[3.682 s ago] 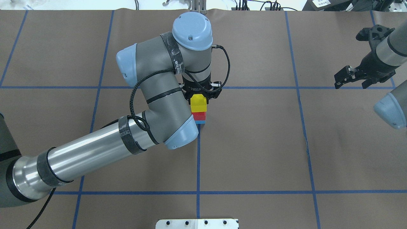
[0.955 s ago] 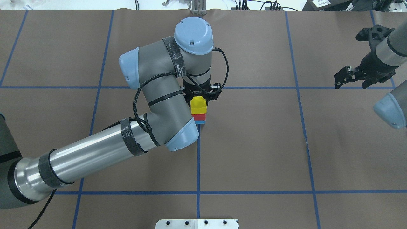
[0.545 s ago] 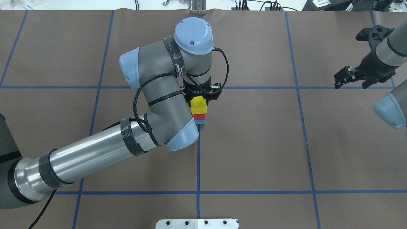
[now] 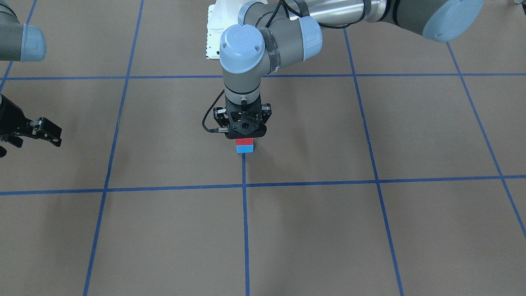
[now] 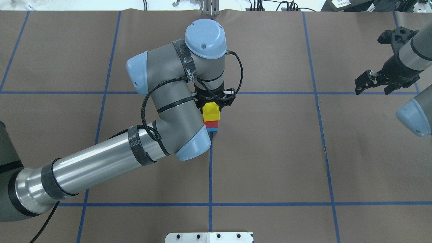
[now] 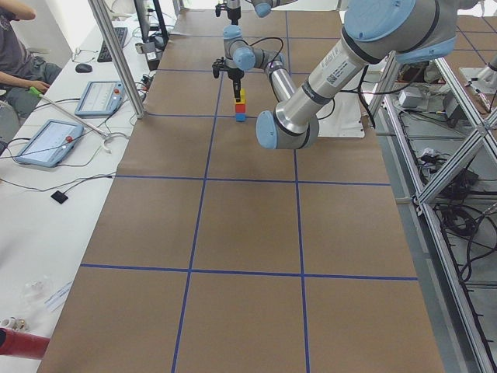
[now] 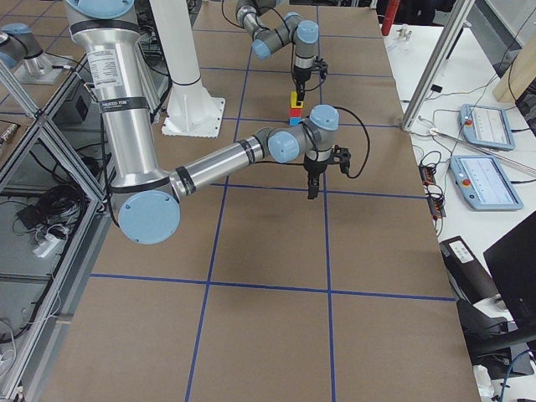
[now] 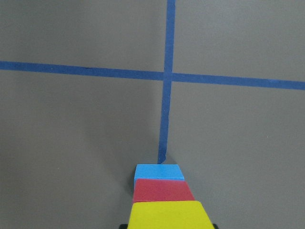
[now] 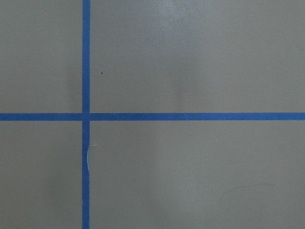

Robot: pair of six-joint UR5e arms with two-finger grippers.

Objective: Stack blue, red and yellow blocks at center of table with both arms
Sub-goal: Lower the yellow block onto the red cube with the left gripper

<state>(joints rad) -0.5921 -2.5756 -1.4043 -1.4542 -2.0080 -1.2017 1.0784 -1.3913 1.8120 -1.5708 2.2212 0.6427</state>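
Left hand [image 5: 211,107] is down over the stack, closed to block width on the yellow block [image 8: 166,214]. In overhead the jaws sit against its left and right sides. Can't tell if it's clamping hard or only touching. Right hand [image 5: 372,90] is well off to the right, jaws spread, nothing in it. Its wrist cam shows only table and tape.

Stack: blue block [image 8: 158,171] on the table [image 5: 270,152], red block [image 8: 163,191] on that, yellow block on top. No gap shows between them in either side view, and edges look roughly flush. Wrist view is too steep to check small offsets. The stack sits partway along a tape line [image 5: 210,162], just near of the cross line [image 5: 270,92], mid-width of the table. Reads as centre to me.

Progress, my read: the build is basically done, with all three in place. Left to do:
- let go of the yellow block
- lift straight up
- pull the arm clear

Main risk is dragging the top block sideways on release, since the tower is narrow. Can't confirm the yellow block's full weight is on the red block yet.
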